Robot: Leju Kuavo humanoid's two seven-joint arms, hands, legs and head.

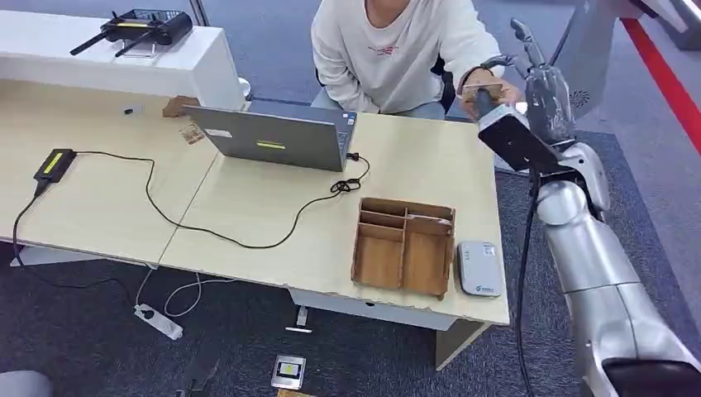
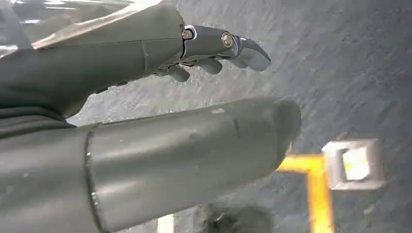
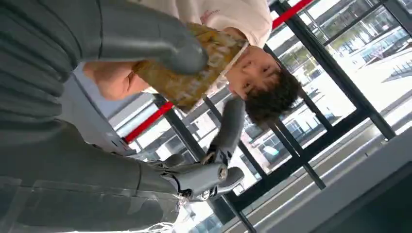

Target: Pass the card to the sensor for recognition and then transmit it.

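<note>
1. The right hand is raised beyond the far right corner of the table, its thumb pressed on a yellow-brown card.
2. A seated person's hand meets the card there; whether it also grips the card is hard to tell.
3. The card reader, a small grey box, lies on the table just right of the wooden organiser tray.
4. A grey laptop stands open, left of the tray and farther back.
5. The left hand hangs over dark carpet, fingers loosely extended, holding nothing.
</note>
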